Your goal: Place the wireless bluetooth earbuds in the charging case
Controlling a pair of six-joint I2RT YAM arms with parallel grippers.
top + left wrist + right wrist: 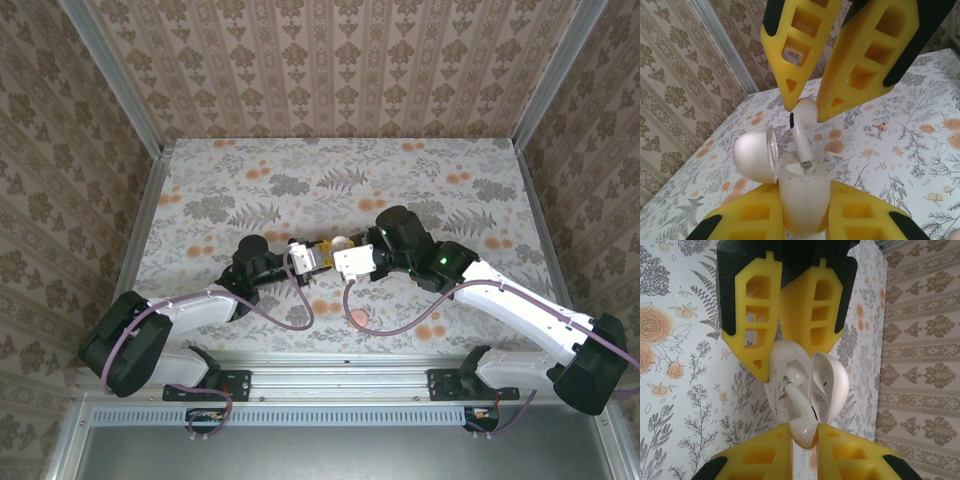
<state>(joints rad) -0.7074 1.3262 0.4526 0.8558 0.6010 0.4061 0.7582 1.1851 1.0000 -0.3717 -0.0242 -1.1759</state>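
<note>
The left gripper (802, 189) reaches in from the left to the middle of the table (420, 180), towards its near edge. Its yellow fingers are pressed against both sides of the charging case (803, 202), holding it upright. The case's lid (754, 154) is swung open and stands to one side of the body. An earbud (801, 134) stands tilted over the open mouth of the case, with the end of its stem down in the opening and its head above the rim. From the right, the right gripper (805, 113) pinches that head between its two fingertips, and the two grippers meet nose to nose. A second earbud (881, 126), tiny and pale pink, lies loose on the flowered tabletop, apart from the case and both grippers.
</note>
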